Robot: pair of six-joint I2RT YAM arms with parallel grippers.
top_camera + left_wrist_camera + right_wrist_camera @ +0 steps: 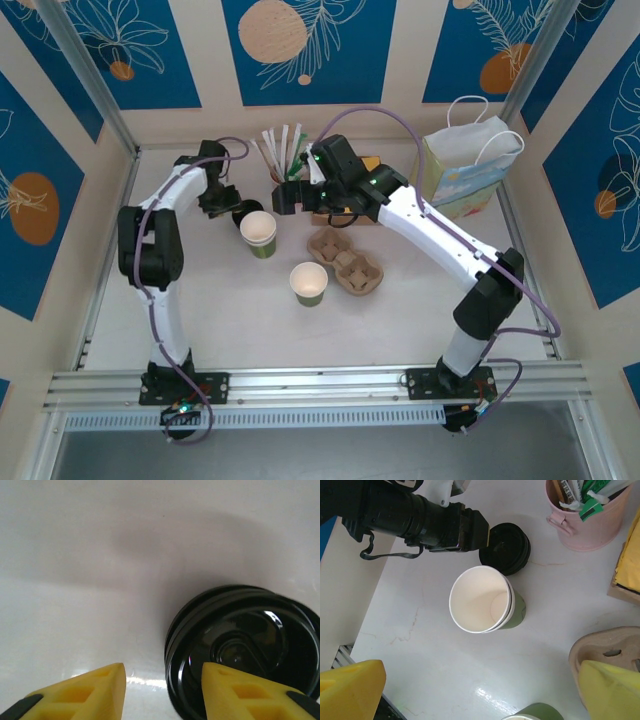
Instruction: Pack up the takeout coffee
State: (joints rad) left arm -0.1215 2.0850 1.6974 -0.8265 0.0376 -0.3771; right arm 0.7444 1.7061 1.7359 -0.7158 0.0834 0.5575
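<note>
Parted claw (162, 669) straddles black lid's (250, 635) edge.

I see a stack of lidless green cups (259, 232) standing near the pink cup of straws (590, 530) — another lidless cup (308, 283) sits just beside the cardboard carrier (347, 265) on the white table (220, 310). A paper gift bag (465, 165) stands upright at the far right.

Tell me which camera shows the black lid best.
Left wrist: the black lid is close up, rim ridges clear. Right wrist shows the lid smaller, partly covered; top view, just a dark patch.
</note>
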